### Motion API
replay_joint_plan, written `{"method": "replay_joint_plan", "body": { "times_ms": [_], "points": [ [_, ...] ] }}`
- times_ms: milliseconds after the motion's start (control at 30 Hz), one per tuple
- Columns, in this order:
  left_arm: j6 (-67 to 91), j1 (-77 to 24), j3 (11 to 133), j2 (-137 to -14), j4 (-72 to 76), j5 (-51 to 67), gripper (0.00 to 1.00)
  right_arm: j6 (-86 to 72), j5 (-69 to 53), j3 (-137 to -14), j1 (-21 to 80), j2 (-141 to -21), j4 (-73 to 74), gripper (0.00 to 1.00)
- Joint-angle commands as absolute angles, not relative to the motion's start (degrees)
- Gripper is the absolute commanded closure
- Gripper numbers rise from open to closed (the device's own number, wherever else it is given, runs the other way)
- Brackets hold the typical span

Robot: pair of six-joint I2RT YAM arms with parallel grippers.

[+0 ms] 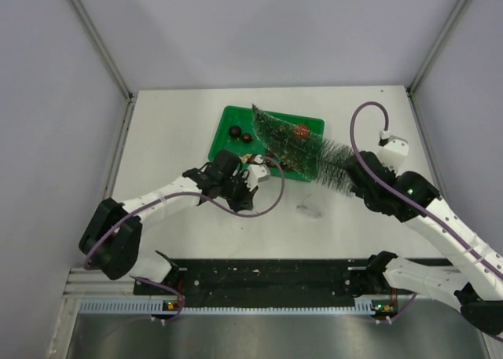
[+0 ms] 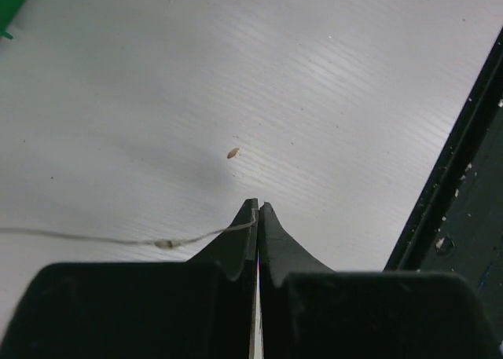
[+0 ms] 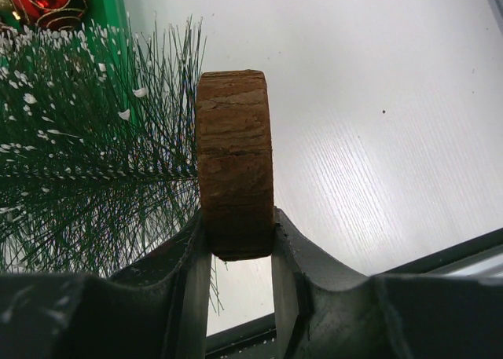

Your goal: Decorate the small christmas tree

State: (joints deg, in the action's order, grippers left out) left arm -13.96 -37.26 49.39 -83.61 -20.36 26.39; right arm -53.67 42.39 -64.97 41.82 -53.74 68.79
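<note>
left gripper [image 2: 258,210] first: jaws pressed together, no gap showing, and a thin thread [image 2: 94,239] runs in from the left and ends pinched right at the tips. there's a small knot or bead along that thread. from the top view the left gripper [image 1: 250,173] sits at the near edge of the green tray [image 1: 236,115], nearer its left corner than its right, over the white table [image 1: 173,139].

over to the right gripper [image 3: 236,241]: it's clamped on the brown wooden base [image 3: 234,163], one finger flat on each face of the disc. that's the foot of the small christmas tree [image 1: 302,147], which lies on its side, slanted across the tray. its tip points to the tray's far edge, and the bristly wide end and base hang out past the tray's right side. whether the tree rests on the tray or is held just above it, i cannot tell.

a red ornament [image 1: 300,130] with gold swirls sits against the branches over the tray's far right part. two dark balls [image 1: 240,134] lie in the tray's left half, close together. a small clear scrap [image 1: 309,208] lies on the table, nearer than the tray, too small to make out.
</note>
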Motion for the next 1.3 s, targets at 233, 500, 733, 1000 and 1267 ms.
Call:
{"method": "replay_joint_plan", "body": {
  "times_ms": [233,500,733,1000,1267],
  "points": [
    [-29.4,-37.6,53.4,-68.1,-46.7,34.6,1.0,-55.6,46.8,-65.7,41.4,-54.2,66.6,1.0],
    [-39.8,-37.5,61.3,-59.7,-59.8,33.5,1.0,-53.5,48.2,-64.5,41.4,-56.4,65.9,1.0],
    [-51.6,-37.5,83.5,-60.5,-75.8,34.5,1.0,-50.7,47.7,-63.7,41.4,-59.5,64.9,1.0],
    [-52.6,-37.5,98.5,-64.0,-73.9,32.1,1.0,-44.9,44.7,-61.8,44.5,-60.8,59.8,1.0],
    [-51.3,-37.5,108.8,-69.2,-68.7,31.6,1.0,-42.4,41.2,-58.5,51.7,-59.5,54.0,1.0]
  ]
}}
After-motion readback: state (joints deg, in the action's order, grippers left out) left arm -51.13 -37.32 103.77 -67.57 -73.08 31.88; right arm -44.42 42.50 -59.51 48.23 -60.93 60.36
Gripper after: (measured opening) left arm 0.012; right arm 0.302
